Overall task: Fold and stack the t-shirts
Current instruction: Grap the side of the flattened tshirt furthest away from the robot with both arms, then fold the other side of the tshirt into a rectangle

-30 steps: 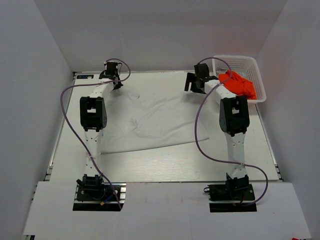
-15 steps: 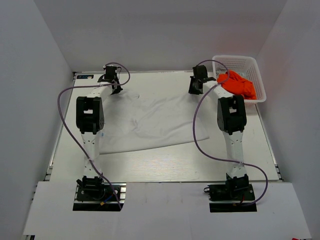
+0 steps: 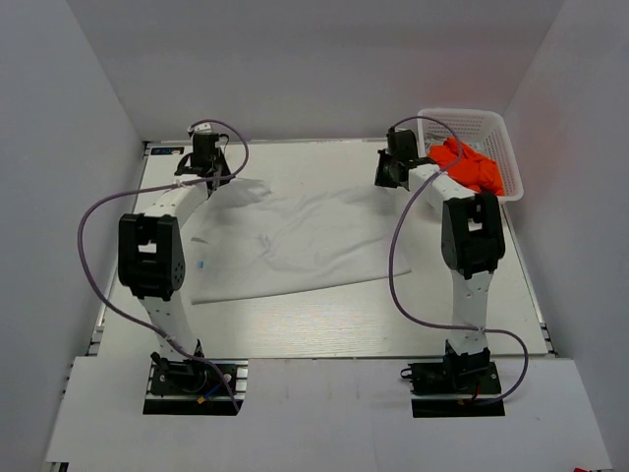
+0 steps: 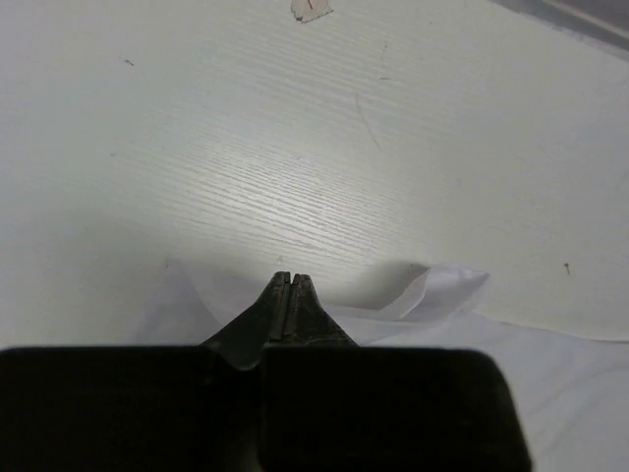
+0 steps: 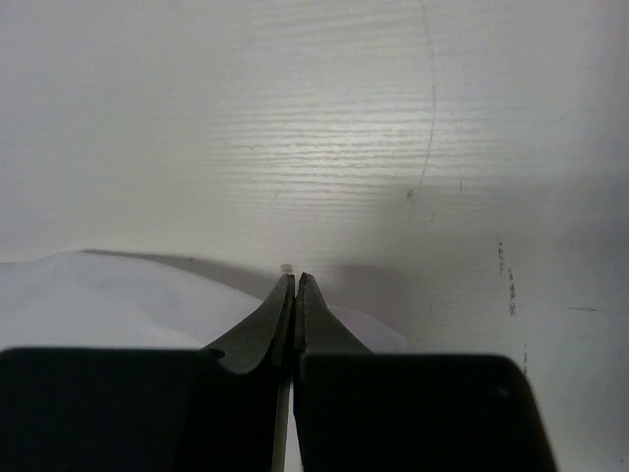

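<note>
White t-shirt (image 3: 295,241): spread across the middle of the tabletop (image 3: 324,329).
Orange t-shirt (image 3: 470,167): heaped in the basket (image 3: 491,123), far right corner.
Left gripper (image 4: 289,280): clenched on the shirt's far left edge.
Right gripper (image 5: 291,278): clenched on its far right edge.
Fold: held edges are best raised level and drawn evenly nearward.

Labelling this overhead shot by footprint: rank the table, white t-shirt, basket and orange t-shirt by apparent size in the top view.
1. table
2. white t-shirt
3. basket
4. orange t-shirt, bunched in the basket and only partly visible
</note>
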`<state>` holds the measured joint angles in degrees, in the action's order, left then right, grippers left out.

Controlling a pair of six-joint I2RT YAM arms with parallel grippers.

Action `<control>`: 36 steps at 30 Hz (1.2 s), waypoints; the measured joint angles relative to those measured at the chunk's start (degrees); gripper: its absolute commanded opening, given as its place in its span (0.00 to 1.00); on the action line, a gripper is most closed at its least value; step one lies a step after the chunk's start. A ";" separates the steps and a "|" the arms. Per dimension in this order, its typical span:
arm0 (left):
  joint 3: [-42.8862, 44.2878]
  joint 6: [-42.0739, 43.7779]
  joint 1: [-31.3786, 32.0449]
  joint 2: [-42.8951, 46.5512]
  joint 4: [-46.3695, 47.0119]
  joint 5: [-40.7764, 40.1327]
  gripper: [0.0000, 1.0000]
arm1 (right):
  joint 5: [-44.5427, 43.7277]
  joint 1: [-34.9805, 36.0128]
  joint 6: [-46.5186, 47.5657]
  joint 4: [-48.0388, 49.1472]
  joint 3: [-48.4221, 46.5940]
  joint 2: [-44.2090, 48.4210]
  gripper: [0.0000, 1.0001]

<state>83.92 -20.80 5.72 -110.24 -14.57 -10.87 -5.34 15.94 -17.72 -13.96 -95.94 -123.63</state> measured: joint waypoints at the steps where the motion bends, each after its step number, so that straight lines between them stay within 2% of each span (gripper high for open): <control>1: -2.14 -0.33 0.02 2.10 0.72 -0.07 0.00 | 0.28 0.02 0.17 0.83 1.20 1.57 0.00; 8: -17.42 -4.22 0.02 15.34 1.55 -0.13 0.00 | 1.90 0.22 0.28 4.63 9.97 10.56 0.00; 18: -34.49 -10.23 0.42 36.24 0.55 0.35 0.00 | 1.22 0.20 0.22 6.60 21.09 19.76 0.00; 23: -38.29 -12.26 0.42 43.45 -0.50 -0.11 0.00 | 1.09 0.20 0.22 7.26 23.71 23.30 0.00; 31: -39.04 -13.86 0.42 45.83 -2.60 -1.77 0.00 | 1.27 0.20 0.24 7.26 23.87 24.55 0.00; 36: -43.78 -15.30 0.42 50.84 -3.23 -1.70 0.00 | 1.25 0.20 -0.09 7.72 27.04 26.82 0.00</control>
<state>40.14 -36.10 6.13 -59.40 -17.80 -12.58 -4.10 16.14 -17.80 -6.24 -68.90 -96.82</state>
